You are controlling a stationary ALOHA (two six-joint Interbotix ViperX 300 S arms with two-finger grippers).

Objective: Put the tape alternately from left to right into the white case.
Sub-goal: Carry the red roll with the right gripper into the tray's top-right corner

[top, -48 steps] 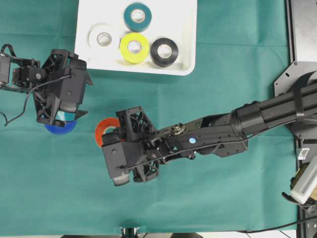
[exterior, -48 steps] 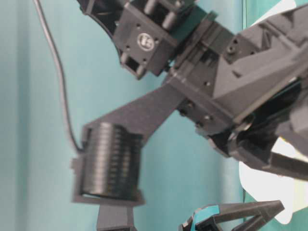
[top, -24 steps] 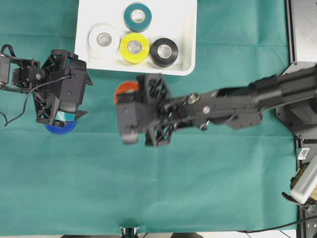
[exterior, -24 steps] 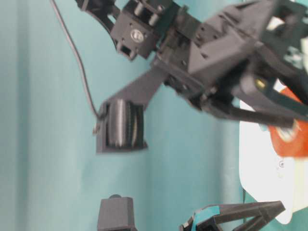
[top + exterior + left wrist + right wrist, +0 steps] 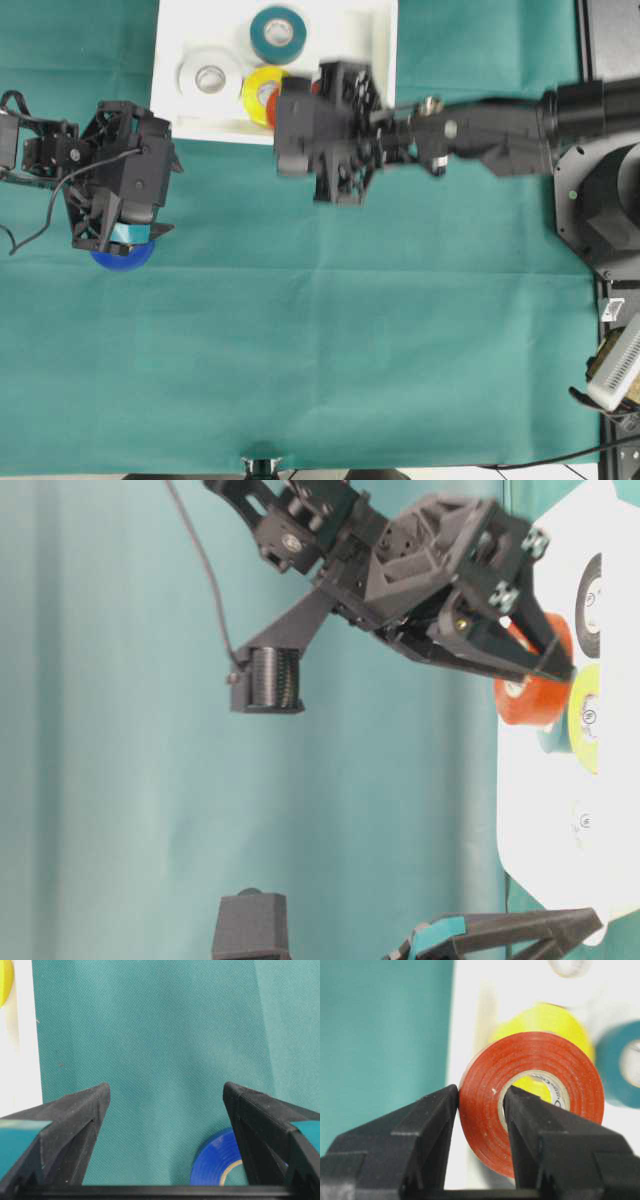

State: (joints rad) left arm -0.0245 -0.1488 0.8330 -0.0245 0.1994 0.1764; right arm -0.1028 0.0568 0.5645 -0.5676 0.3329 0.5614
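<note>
My right gripper is shut on the red roll, one finger outside it and one inside its pale core. It holds the roll tilted in the air over the near edge of the white case, above the yellow roll. The white roll and teal roll lie in the case. The black roll shows only in the table-level view. My left gripper hangs open over the cloth, and the blue roll lies flat by its right finger.
Green cloth covers the table. The right arm stretches across from its base at the right edge. A black mount stands at the table's front edge.
The right gripper has carried the red roll from above the cloth to over the case's near edge. The left arm has stayed still.
</note>
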